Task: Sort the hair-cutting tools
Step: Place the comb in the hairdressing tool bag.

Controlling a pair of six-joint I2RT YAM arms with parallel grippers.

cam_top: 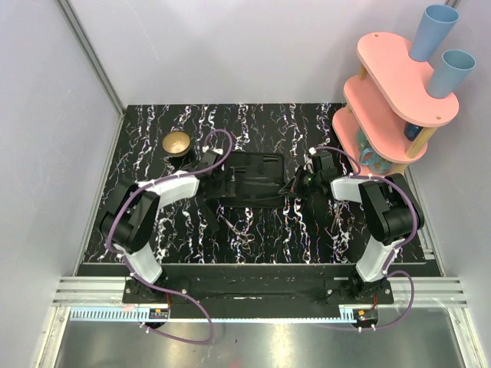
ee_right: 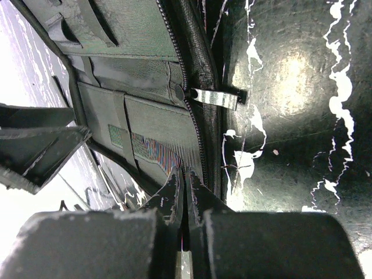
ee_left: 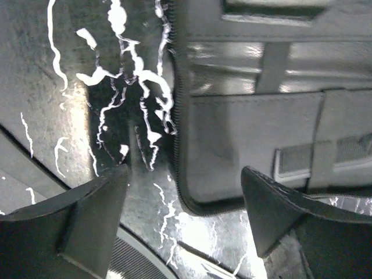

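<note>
Two arms close in on an open black case (cam_top: 257,176) at mid-surface, as we see it from above. On the left arm (cam_top: 173,188), the left jaws stand spread wide. Our wrist view shows the case's rounded, zipped corner lying directly between and below them, with neither finger touching it. Bare marbled surface (cam_top: 268,115) fills the space under one finger.

On the right arm (cam_top: 383,207), the right jaws are pressed together, their tips meeting just at the case's zipped edge; whether they touch it we cannot tell. A silvery zip pull (ee_right: 215,99) lies flat on the surface just beyond those closed tips. The case's inner pockets and straps spread away to one side of them.

The slim scissors (cam_top: 238,232) lie loose on the surface behind both sets of jaws, toward the arm bases. They sit on the near side of the case, roughly between the two arms and well apart from either grip. How many pairs there are we cannot count from this height.

A small brass-coloured bowl (cam_top: 177,142) sits just beyond the left jaws, a little to their left. Well beyond the right jaws, at the surface's far corner, a pink tiered rack (cam_top: 399,92) carries blue cups (cam_top: 433,31).
</note>
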